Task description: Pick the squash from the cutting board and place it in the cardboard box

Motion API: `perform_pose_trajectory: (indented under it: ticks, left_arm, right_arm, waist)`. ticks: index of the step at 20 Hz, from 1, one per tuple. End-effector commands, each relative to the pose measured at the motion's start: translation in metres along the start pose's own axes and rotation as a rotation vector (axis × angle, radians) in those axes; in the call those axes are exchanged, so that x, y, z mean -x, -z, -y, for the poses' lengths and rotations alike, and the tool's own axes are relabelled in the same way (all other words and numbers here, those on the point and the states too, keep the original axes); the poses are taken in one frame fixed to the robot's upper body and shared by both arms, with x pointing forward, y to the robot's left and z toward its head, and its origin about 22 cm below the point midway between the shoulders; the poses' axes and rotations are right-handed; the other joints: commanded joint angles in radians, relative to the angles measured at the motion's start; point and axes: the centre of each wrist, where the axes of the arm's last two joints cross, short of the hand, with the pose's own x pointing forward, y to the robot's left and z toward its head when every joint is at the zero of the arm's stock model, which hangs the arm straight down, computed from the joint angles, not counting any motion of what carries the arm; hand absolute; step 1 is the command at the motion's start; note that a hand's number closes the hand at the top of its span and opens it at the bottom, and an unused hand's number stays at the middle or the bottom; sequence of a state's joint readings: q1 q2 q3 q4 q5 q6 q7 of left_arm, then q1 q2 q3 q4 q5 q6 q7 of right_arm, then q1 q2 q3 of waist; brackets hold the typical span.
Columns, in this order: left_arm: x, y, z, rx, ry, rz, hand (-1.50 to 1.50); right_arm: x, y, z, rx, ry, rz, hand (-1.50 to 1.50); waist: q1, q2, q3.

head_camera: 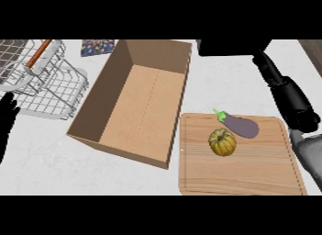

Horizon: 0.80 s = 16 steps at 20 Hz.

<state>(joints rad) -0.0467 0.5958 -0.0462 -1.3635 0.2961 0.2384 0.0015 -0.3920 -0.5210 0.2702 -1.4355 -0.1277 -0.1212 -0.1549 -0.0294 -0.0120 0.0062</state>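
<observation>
On cutting board [241, 170], squash [222, 142], right hand [285, 87] apart

One view, from the robot's head.
It looks steeply down on the white counter [238, 87], box [133, 98] mid-frame, cutting board [241, 170] nearer the lower edge.

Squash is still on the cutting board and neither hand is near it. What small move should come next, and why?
Probably bring the right hand back down over the squash. It hangs beyond the cutting board, holding nothing, while the left hand rests open at the left edge.
</observation>
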Motion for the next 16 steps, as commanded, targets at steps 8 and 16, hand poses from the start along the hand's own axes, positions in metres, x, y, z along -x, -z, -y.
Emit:
perform_pose_trajectory:
  ticks: [8,16]
  left_arm:
    - [-0.004,0.006,-0.01,-0.012,0.208,0.052,0.0]
    - [0.012,0.003,0.015,-0.047,0.234,0.003,0.0]
  right_arm:
    - [0.06,-0.064,0.019,-0.355,-0.78,-0.604,-1.5]
    - [0.009,-0.095,-0.018,-0.141,-0.466,-0.626,-1.5]
  waist:
    - [0.072,0.031,-0.045]
    - [0.017,0.009,-0.007]
